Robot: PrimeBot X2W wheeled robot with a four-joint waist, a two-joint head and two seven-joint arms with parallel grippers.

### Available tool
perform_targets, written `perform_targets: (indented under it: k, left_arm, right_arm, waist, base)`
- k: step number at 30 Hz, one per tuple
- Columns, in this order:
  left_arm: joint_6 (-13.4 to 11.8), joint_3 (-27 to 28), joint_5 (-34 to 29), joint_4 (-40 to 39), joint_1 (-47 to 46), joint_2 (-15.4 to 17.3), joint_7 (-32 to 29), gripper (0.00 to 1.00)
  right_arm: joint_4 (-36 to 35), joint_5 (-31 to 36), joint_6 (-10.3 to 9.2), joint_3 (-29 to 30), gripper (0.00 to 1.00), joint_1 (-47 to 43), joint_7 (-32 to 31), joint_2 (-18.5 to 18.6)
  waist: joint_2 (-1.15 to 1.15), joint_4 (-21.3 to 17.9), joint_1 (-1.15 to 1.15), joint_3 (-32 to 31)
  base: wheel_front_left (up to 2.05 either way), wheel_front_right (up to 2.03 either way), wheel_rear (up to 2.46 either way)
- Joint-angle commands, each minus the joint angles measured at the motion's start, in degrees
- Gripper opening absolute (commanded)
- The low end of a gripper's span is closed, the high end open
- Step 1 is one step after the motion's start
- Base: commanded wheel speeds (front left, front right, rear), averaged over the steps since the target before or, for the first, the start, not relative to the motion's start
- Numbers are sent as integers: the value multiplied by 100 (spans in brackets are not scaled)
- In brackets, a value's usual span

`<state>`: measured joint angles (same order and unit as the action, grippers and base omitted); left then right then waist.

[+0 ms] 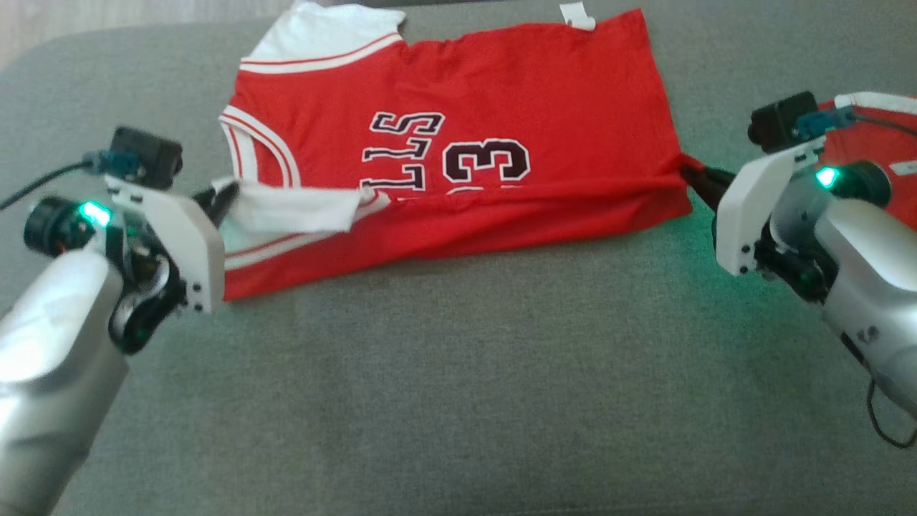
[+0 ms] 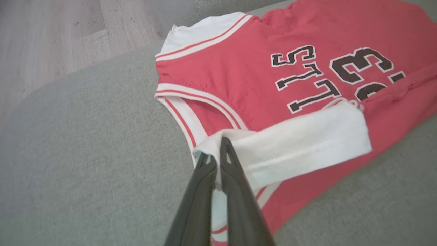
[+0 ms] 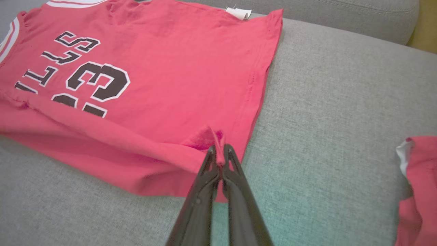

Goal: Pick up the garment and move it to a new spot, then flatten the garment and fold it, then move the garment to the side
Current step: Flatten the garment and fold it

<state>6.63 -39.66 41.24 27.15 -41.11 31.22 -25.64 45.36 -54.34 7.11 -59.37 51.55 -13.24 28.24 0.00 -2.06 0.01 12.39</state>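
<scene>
jersey (image 1: 537, 86): red, white sleeves, red-striped white trim, black letters edged white
sofa (image 1: 458, 394): plain grey
floor (image 2: 51, 41): pale grey wood

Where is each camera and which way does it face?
Head view: on the head, looking down at the red jersey on the cushion; left end effector and right end effector show.
Left wrist view: left arm, along fingers pinching the white sleeve.
Right wrist view: right arm, along fingers pinching the hem.
All share the number 3.
</scene>
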Motion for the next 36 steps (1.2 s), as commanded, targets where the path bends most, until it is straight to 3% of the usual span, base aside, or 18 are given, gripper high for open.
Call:
perform_targets:
  k: [1,5,6,7,14,18,22,26,28,30,31,32,36]
  left_arm:
    - [18,210,-105,-14,-480,168,104,0]
    - [15,185,-241,418,-801,22,375,0]
    - [-21,183,-301,533,-872,-19,476,87]
    - [-84,185,-373,651,-938,-59,607,100]
    - [-548,333,-737,1236,-1286,-409,1983,100]
    - [-761,571,-710,1390,-1259,-640,3018,100]
    - [-968,844,-601,1324,-1063,-871,3848,100]
    - [-1156,1242,-562,748,-621,-1057,4053,100]
    - [-1249,1586,-635,195,-259,-1189,4059,100]
    - [-1346,1908,-777,-287,178,-1336,4061,100]
    - [-1403,2172,-973,-688,622,-1502,4061,100]
    - [-1407,2269,-1088,-863,840,-1585,4062,100]
    - [-1400,2544,-1399,-1270,1479,-1844,4062,100]
  right_arm:
    - [-14,54,37,15,0,195,117,-1]
    - [222,-2,37,89,0,364,282,-139]
    - [285,38,37,90,91,413,376,-162]
    - [353,55,37,105,100,447,469,-195]
    - [741,-92,37,586,100,654,1602,-383]
    - [876,-109,37,816,100,578,2398,-513]
    - [844,-39,37,1195,100,436,2792,-655]
    - [177,586,37,2619,100,114,2820,-774]
    - [-310,1315,37,3460,100,-395,2822,-966]
    - [-876,2065,37,4282,100,-1044,2822,-1335]
    - [-1456,2807,37,4947,100,-1716,2823,-1777]
    - [-1734,3099,37,5234,100,-2035,2823,-2018]
    - [-2429,3699,37,5762,100,-2849,2823,-2417]
  waist:
    - [0,-58,-1,100]
    - [0,-110,-1,236]
    - [0,-114,-1,263]
    - [0,-119,-1,284]
    - [0,-62,-1,286]
    - [0,-6,-1,104]
    - [0,56,-1,-157]
    - [0,93,-1,-385]
    - [0,122,-1,-495]
    - [0,148,-1,-584]
    - [0,164,-1,-667]
    - [0,171,-1,-702]
    - [0,184,-1,-782]
  base:
    - [0,0,0]
    - [0,0,0]
    - [0,0,0]
    - [0,0,0]
    - [0,0,0]
    - [0,0,0]
    - [0,0,0]
    - [0,0,0]
    - [0,0,0]
    - [0,0,0]
    - [0,0,0]
    - [0,0,0]
    - [0,0,0]
